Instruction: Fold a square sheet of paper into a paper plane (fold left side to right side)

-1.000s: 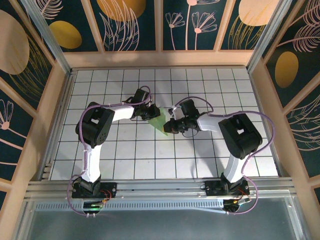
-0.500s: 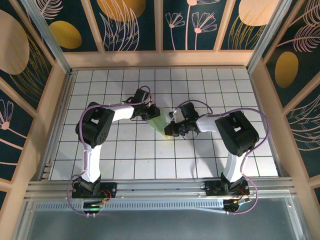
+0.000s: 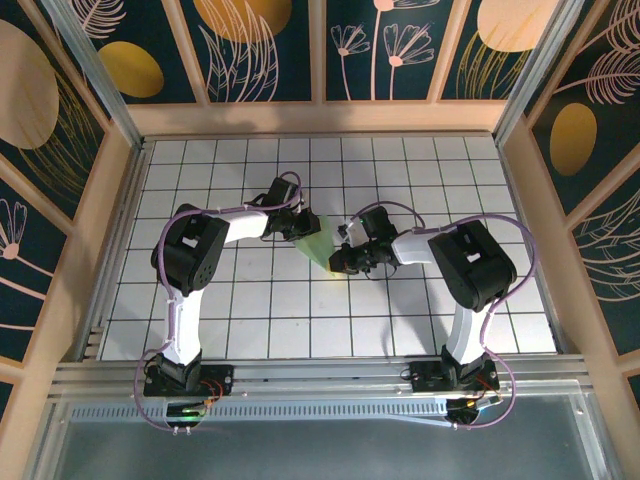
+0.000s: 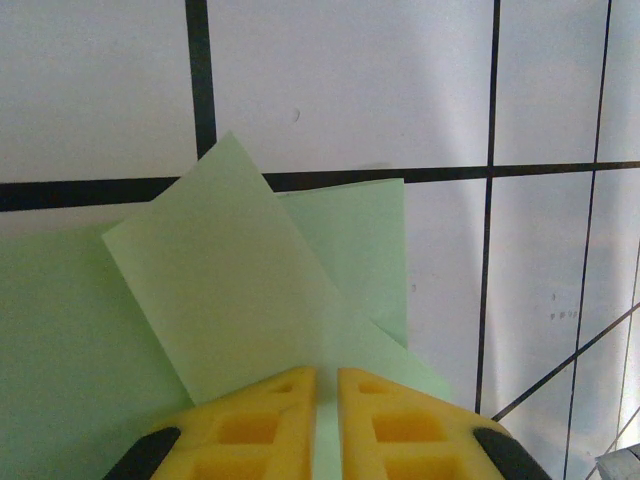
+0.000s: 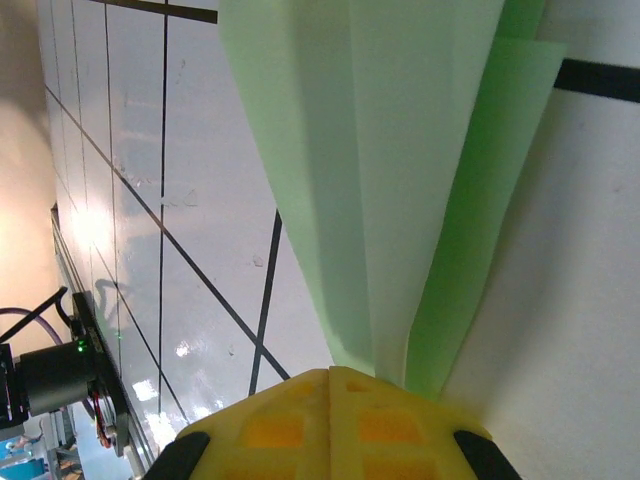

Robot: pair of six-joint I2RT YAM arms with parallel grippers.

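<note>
The sheet of paper (image 3: 318,245) is pale green and folded into a narrow pointed shape. It lies at the table's middle between my two grippers. My left gripper (image 3: 303,228) is at its upper left edge. In the left wrist view its yellow fingers (image 4: 270,420) stand almost together, with a raised flap of the paper (image 4: 230,290) in the thin slit of the left gripper (image 4: 327,375). My right gripper (image 3: 337,259) is at the paper's lower right end. In the right wrist view the right gripper (image 5: 330,372) is shut, and the creased paper (image 5: 400,150) runs in under its tips.
The white grid table (image 3: 420,310) stretches around the paper, bounded by wooden walls (image 3: 520,200) on three sides. A metal rail (image 3: 320,375) with both arm bases runs along the near edge. Both arms bend inward toward the centre.
My right arm's wrist has shifted slightly down, closer to the paper. The left arm and the paper have stayed where they were.
</note>
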